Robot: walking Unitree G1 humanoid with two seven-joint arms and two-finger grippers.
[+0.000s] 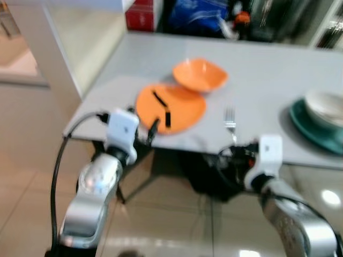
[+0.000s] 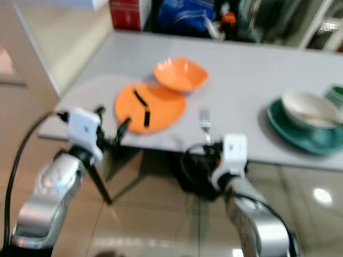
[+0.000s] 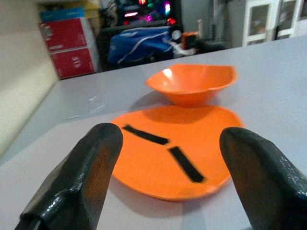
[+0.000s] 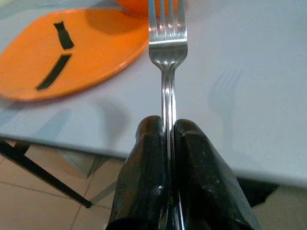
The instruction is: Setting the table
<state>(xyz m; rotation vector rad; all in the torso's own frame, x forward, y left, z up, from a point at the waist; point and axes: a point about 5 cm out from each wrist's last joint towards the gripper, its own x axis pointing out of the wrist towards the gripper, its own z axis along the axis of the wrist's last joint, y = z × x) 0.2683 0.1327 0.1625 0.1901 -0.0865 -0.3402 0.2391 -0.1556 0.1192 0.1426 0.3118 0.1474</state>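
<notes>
A flat orange plate [image 1: 179,101] with two black strips on it lies near the front edge of the grey table [image 1: 268,69]. An orange bowl [image 1: 199,75] sits just behind it, touching or overlapping its far rim. My left gripper [image 3: 170,141] stands open at the table's front edge, its fingers pointing at the plate's near rim with nothing between them. To the right of the plate, my right gripper [image 4: 169,127] is shut on the handle of a silver fork [image 4: 167,43]. The fork's tines reach over the tabletop beside the plate.
A teal plate [image 1: 311,126] with a white bowl [image 1: 327,107] on it stands at the table's right. Red boxes [image 3: 67,48] and a blue bag [image 3: 144,43] lie beyond the far edge. Black table legs [image 4: 43,179] stand over tiled floor below.
</notes>
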